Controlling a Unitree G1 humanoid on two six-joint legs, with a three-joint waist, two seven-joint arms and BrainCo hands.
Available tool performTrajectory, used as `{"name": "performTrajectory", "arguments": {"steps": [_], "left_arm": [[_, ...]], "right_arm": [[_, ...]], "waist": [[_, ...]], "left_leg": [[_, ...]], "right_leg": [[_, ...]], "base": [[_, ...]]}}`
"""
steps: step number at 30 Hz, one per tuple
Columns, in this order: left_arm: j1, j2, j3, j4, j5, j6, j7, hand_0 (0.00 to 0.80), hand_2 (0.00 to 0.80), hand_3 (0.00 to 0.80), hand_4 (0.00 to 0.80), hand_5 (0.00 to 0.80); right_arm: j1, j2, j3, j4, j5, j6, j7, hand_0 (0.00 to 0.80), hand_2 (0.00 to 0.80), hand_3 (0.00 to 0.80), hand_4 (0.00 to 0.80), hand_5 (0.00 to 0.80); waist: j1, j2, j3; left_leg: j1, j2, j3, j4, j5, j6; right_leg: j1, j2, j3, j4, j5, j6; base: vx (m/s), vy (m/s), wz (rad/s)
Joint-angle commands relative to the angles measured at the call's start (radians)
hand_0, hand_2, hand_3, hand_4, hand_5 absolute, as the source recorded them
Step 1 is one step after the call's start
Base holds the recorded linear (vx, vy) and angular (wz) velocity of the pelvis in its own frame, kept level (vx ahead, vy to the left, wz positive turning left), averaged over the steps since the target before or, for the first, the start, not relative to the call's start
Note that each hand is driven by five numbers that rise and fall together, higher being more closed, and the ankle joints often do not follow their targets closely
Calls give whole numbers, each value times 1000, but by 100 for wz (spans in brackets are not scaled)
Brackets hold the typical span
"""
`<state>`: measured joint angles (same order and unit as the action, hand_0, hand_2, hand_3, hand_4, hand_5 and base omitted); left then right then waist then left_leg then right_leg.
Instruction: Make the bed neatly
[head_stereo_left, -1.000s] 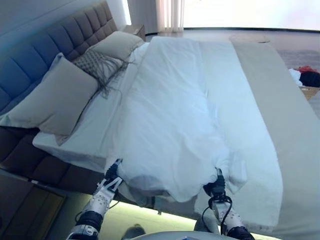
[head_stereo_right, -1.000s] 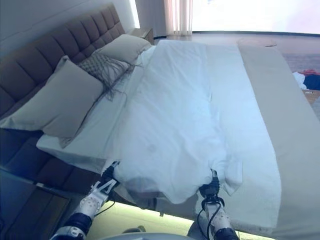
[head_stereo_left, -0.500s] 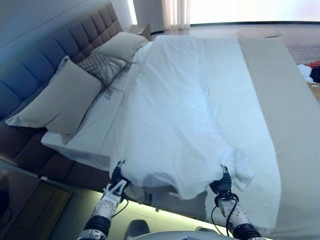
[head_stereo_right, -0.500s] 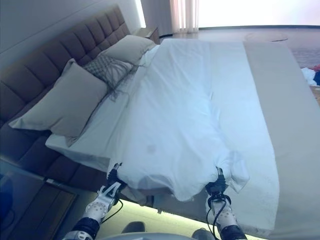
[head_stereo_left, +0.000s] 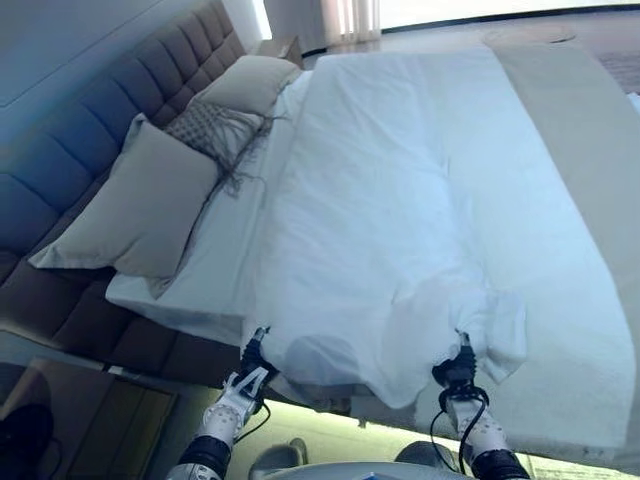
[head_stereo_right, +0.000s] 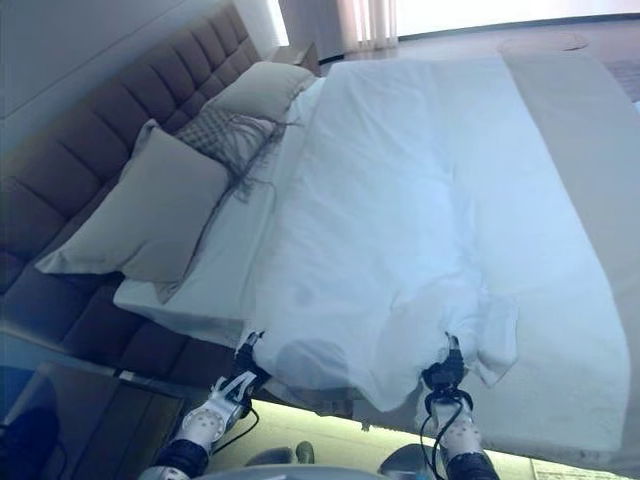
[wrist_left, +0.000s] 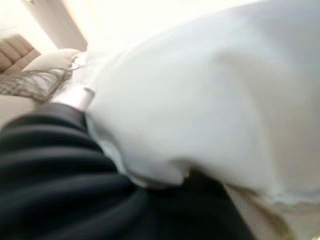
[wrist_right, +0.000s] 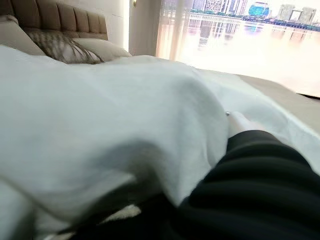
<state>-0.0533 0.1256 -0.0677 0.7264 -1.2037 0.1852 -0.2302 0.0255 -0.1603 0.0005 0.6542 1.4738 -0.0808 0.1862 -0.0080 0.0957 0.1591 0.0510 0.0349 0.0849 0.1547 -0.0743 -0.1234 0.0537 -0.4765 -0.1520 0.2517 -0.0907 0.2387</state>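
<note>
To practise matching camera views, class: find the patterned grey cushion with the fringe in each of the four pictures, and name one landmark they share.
Left eye view: upper left, between two plain pillows.
Right eye view: the same spot.
Left wrist view: at the edge, beyond the white duvet.
Right wrist view: far corner, by the headboard.
Shared landmark: the white duvet.

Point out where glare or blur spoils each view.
Left eye view: window light blows out the top edge. Right eye view: the same glare. Left wrist view: duvet soft and overexposed, upper part washed white. Right wrist view: bright window washes out the background; nearby duvet fabric blurred.
</note>
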Motion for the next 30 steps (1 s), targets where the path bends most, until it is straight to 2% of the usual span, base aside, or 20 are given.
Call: {"name": "performTrajectory", "arguments": {"steps": [1,3,5,7,9,10,12,15,17,20,22,24,30], "left_arm": [[-50,69,13,-106,61,-30,5,800,800,800,800,800],[-66,100,21,-73,74,-37,-9,800,800,800,800,800],[-94,112,16,-31,101,-78,-13,800,800,800,800,800],[-104,109,2,-20,90,-107,4,800,800,800,800,800],[-96,98,-2,-36,72,-110,24,800,800,800,800,800],[-94,93,-3,-40,56,-120,37,800,800,800,800,800],[-101,79,4,-29,26,-131,53,800,800,800,800,800],[-119,71,4,7,32,-142,82,800,800,800,800,800],[-126,67,6,40,55,-142,103,800,800,800,800,800],[-125,66,15,66,91,-130,104,800,800,800,800,800],[-120,61,14,87,119,-125,102,800,800,800,800,800],[-109,56,15,99,147,-124,108,800,800,800,800,800],[-123,85,20,133,184,-146,99,800,800,800,800,800]], "right_arm": [[-12,21,-6,-65,22,23,53,800,800,800,800,800],[16,38,24,-92,19,38,59,800,800,800,800,800],[14,30,60,-79,18,59,72,800,800,800,800,800],[4,25,76,-62,10,64,65,800,800,800,800,800],[-6,18,95,-52,20,43,67,800,800,800,800,800],[-14,14,112,-45,26,28,66,800,800,800,800,800],[-17,11,129,-42,30,9,68,800,800,800,800,800],[-23,-5,138,-53,4,-20,49,800,800,800,800,800],[-38,-11,132,-43,-4,-14,22,800,800,800,800,800],[-58,-12,125,-23,-52,-11,-17,800,800,800,800,800],[-83,-18,126,-6,-63,-4,-46,800,800,800,800,800],[-83,-13,122,-8,-59,15,-62,800,800,800,800,800],[-34,31,171,-47,-86,57,-54,800,800,800,800,800]], "waist": [[21,14,-72],[6,9,-73],[-4,2,-72],[2,-11,-60],[12,-15,-49],[24,-17,-43],[30,-23,-39],[20,-26,-38],[21,-16,-40],[27,2,-51],[21,23,-61],[10,36,-72],[-21,64,-100]], "left_leg": [[-74,47,-48,31,73,36],[-85,38,-40,6,91,46],[-101,36,-27,-3,105,44],[-122,31,-39,17,106,33],[-143,38,-62,23,125,23],[-149,48,-57,14,140,17],[-162,61,-52,11,153,11],[-191,115,-47,52,182,-11],[-179,160,-83,39,220,-34],[-135,184,-116,-10,245,-48],[-101,174,-99,-16,208,-48],[-72,147,-66,-14,160,-38],[-45,81,-3,-73,139,-7]], "right_leg": [[-76,-41,30,52,273,-17],[-102,41,45,60,216,-36],[-106,140,19,32,148,-55],[-102,226,-15,-9,93,-76],[-85,265,-4,-48,98,-90],[-70,280,-26,-68,98,-96],[-49,295,-33,-108,104,-102],[-47,301,-38,-95,88,-118],[-36,296,-31,-75,71,-118],[-6,259,-23,-71,61,-101],[1,211,-17,-56,56,-84],[4,165,-7,-43,61,-62],[-24,81,6,-106,134,-17]], "base": [[45,164,-12],[27,124,-14],[47,81,-8],[66,-19,-5],[11,-96,43],[-4,-91,64],[25,-34,26],[69,85,13],[182,226,6],[243,353,0],[269,472,-4],[255,446,-12],[100,334,-11]]}}
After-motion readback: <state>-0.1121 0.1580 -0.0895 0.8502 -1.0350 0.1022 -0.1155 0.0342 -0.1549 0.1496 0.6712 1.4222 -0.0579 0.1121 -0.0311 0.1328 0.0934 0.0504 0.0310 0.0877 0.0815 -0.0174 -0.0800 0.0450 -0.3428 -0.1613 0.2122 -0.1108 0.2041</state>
